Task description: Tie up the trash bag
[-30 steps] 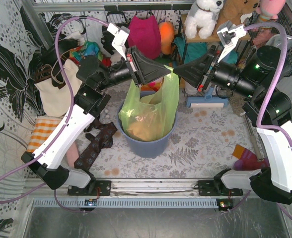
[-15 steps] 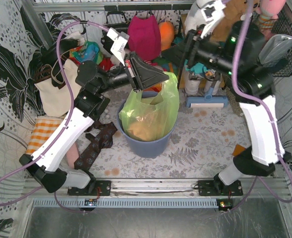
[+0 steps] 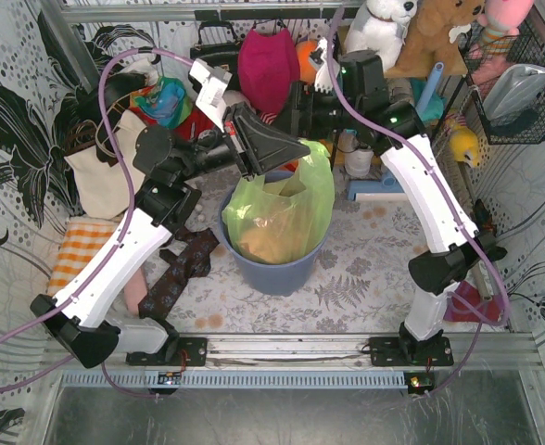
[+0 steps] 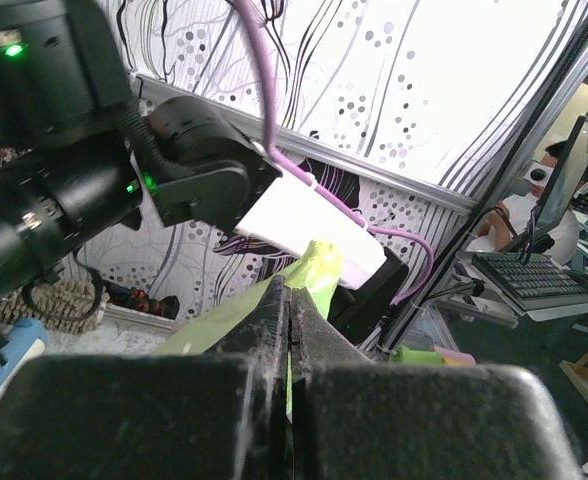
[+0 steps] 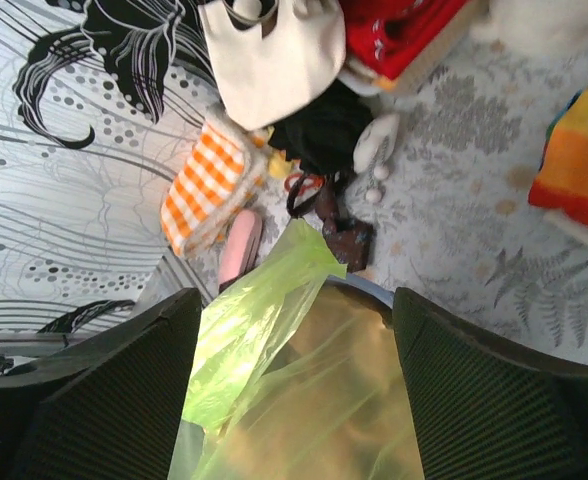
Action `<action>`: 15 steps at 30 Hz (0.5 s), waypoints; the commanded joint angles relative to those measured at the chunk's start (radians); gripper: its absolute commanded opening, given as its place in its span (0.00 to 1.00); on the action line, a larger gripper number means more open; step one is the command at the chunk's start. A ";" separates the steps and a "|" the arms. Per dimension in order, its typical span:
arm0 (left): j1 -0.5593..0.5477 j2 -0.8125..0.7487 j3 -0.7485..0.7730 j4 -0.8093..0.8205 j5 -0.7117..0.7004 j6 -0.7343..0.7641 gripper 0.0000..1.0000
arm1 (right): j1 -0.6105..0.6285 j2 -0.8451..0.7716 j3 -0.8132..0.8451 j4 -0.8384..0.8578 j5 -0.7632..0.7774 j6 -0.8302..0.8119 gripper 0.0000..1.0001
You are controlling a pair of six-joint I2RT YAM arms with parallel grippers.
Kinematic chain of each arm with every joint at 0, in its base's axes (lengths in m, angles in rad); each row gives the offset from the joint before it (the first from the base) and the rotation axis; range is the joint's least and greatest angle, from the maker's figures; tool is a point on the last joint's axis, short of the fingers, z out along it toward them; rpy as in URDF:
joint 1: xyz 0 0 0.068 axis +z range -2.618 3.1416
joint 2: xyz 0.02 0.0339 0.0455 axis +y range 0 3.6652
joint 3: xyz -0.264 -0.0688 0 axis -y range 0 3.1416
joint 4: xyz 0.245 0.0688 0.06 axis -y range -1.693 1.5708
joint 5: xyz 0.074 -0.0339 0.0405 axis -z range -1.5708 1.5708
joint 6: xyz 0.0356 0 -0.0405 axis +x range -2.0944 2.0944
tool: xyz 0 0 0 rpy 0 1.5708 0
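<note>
Swung from right of the single blue-grey bin [image 3: 277, 269] to behind it, the right gripper [image 5: 294, 300] gapes wide, holding nothing; the left gripper [image 4: 289, 320] pinches one raised corner of the lone trash bag [image 3: 286, 209] lining the bin.

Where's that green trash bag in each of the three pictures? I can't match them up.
Top external: trash bag at centre, sitting in the blue-grey bin.
Left wrist: only a thin strip of it, lower centre, pinched between the shut left fingers.
Right wrist: bottom centre, between the open right fingers.
Shared landmark: orange checked cloth, left in the top view, upper left in the right wrist view; absent from the left wrist view.
</note>
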 commanded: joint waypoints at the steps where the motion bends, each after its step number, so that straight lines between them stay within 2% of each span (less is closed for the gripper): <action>1: -0.003 -0.013 -0.018 0.083 0.013 -0.025 0.00 | -0.007 -0.029 -0.111 0.120 -0.096 0.109 0.79; 5: -0.003 -0.014 -0.027 0.091 0.012 -0.029 0.00 | -0.006 -0.055 -0.230 0.254 -0.166 0.199 0.84; 9: -0.003 -0.014 -0.029 0.107 0.012 -0.036 0.00 | -0.006 -0.054 -0.293 0.321 -0.180 0.250 0.84; 13: -0.003 -0.010 -0.026 0.112 0.014 -0.040 0.00 | -0.006 -0.036 -0.317 0.366 -0.183 0.282 0.77; 15: -0.003 -0.008 -0.025 0.111 0.019 -0.041 0.00 | -0.005 -0.020 -0.317 0.390 -0.193 0.299 0.69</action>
